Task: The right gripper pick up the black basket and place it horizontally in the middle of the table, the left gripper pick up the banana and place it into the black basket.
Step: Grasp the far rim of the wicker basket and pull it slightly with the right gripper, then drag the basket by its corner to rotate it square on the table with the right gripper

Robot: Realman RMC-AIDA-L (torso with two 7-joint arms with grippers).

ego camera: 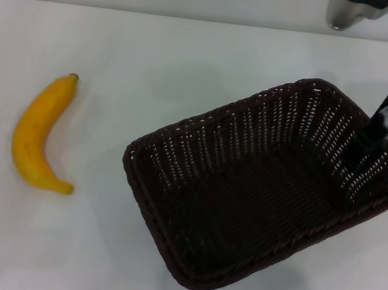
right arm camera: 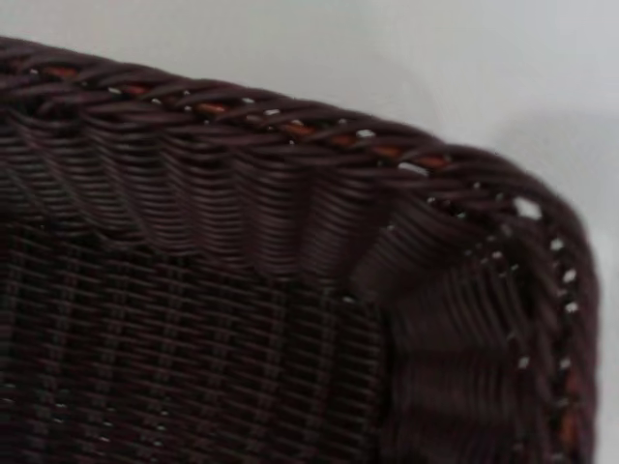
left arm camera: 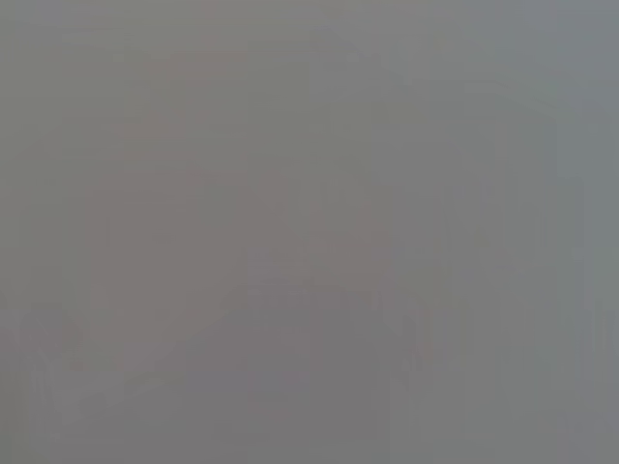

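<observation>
From the head view, the table [ego camera: 189, 67] was a plain white, faintly glossy surface running back to a pale wall, with soft shadows under each object. The banana [ego camera: 38, 134] lay well to the left, a smooth curved yellow-orange fruit with a small dark tip pointing away. The black basket [ego camera: 266, 189], rectangular woven dark wicker with slatted sides and a braided rim, sat askew right of centre. The right gripper [ego camera: 374, 133] reached down at its far right wall from a silver-grey wrist; whether its jaws were apart or clamped on the rim I could not tell. The left wrist view was a featureless grey blur. The right wrist view showed a basket corner [right arm camera: 290, 222] up close, tightly ribbed weave under a plaited edge, white tabletop [right arm camera: 387, 58] beyond
</observation>
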